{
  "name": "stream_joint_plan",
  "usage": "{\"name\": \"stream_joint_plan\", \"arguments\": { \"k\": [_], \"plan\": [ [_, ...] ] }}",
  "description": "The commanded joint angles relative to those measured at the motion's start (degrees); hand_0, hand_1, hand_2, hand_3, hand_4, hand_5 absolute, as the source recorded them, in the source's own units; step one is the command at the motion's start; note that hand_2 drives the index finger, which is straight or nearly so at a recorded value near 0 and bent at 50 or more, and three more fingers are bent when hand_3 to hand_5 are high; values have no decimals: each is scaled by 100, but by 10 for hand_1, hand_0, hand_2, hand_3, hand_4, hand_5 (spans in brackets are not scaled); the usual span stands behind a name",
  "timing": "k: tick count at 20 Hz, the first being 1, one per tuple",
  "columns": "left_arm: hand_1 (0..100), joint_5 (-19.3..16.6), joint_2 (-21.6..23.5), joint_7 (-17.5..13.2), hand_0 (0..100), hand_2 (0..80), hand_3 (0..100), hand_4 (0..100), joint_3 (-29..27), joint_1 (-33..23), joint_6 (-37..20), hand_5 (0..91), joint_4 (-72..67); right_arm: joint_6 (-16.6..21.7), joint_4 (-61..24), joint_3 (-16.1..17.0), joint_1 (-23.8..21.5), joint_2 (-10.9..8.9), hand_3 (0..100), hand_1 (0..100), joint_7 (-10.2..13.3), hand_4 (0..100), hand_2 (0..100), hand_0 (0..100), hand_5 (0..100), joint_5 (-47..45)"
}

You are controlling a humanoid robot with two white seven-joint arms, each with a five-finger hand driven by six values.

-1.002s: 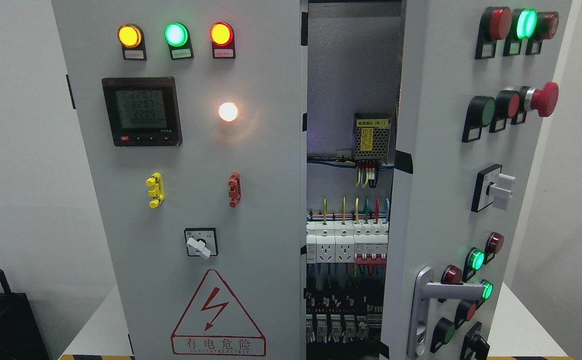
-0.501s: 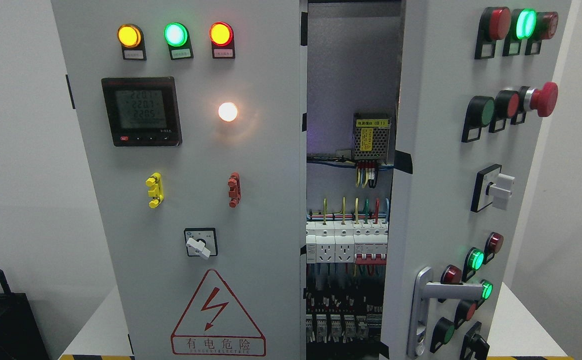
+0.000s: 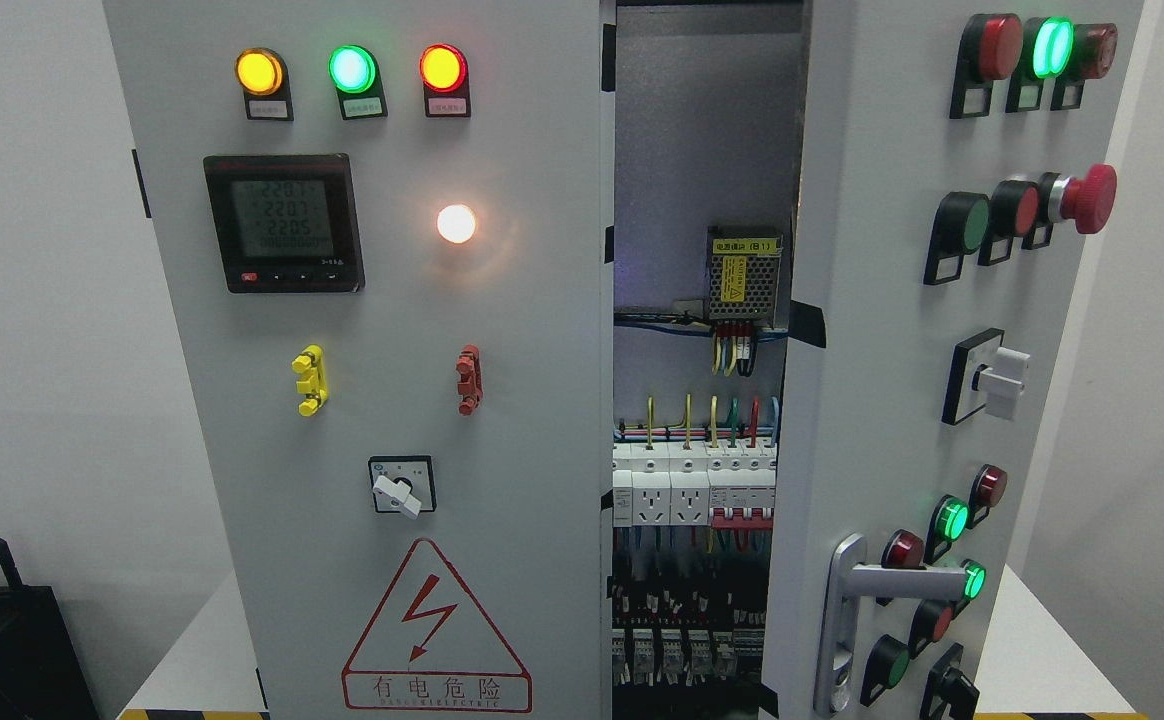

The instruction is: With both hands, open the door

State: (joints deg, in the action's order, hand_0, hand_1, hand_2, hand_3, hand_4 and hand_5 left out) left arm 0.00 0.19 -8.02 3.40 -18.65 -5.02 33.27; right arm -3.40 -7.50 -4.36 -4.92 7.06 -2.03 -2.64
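We see pale grey doors (image 3: 872, 300) | amber, green, red lamps (image 3: 352, 70) | red-outlined warning triangle (image 3: 434, 628) | yellow clip (image 3: 309, 380) | red clip (image 3: 468, 379) | red mushroom button (image 3: 1087, 198) | silver handle (image 3: 867, 600)

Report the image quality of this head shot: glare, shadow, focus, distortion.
Head view: sharp overall, no motion blur; the white lamp blooms and casts a warm glow on the left panel; the cabinet interior is dim, with a faint purple tint by the hinge edge; the meter display stays readable; cabinet edges lean outward toward the top, a wide-angle effect. Neither hand is in view.
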Motion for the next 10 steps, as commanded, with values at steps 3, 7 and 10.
{"name": "stream_joint_plan", "arguments": {
  "k": [3, 7, 10],
  "plan": [
    [0, 228, 482, -15, 0, 0, 0, 43, 354, -999, -848, 0, 3369, -3, 3, -4, 0, -2, 0, 0, 1, 0, 0, 0, 0, 0],
    [0, 307, 640, -15, 0, 0, 0, 43, 346, -1377, -1449, 0, 4177, -3, -6, -4, 0, -2, 0, 0, 1, 0, 0, 0, 0, 0],
    [0, 711, 859, -15, 0, 0, 0, 43, 346, -1641, -1458, 0, 4915, -3, -6, 5, 0, 6, 0, 0, 1, 0, 0, 0, 0, 0]
  ]
}}
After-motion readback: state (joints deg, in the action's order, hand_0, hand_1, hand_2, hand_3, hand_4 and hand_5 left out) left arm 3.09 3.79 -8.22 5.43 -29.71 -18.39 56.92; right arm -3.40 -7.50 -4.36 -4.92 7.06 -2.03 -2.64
